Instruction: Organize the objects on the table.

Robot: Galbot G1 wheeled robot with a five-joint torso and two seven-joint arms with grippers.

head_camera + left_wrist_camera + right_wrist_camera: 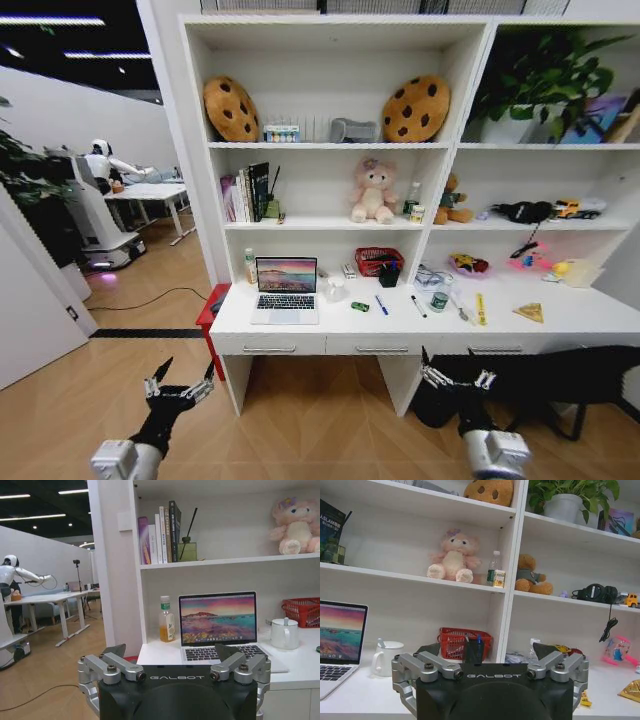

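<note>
The robot is standing back from the long white desk (560, 318), both arms held raised in front of it and short of the desk's front edge, so every loose thing is lying ahead of and below the pincers. The left gripper (180, 385) is holding its fingers spread apart with nothing between them, in front of the desk's left end and above its top; the right gripper (457, 377) is likewise splayed and empty, sitting in front of the desk's right half. The open silver laptop (285, 289) is resting on the left part of the top, straight ahead of the left arm, screen facing the robot. The small things are gathering more toward the middle and right: a tiny green toy car (360, 306), a blue pen (381, 305) and a black pen (417, 306) both lying with their long axes running roughly front to back and slightly slanted, and a small jar with a green label (439, 298) standing upright. My guess is that the right arm is the nearer one for the pens and jar. As for containers, a red basket (378, 261) is sitting at the back of the desk with a dark pen holder (473, 651) just in front of it, a couple of pens poking out; a white mug (284, 632) is standing beside the laptop.
</note>
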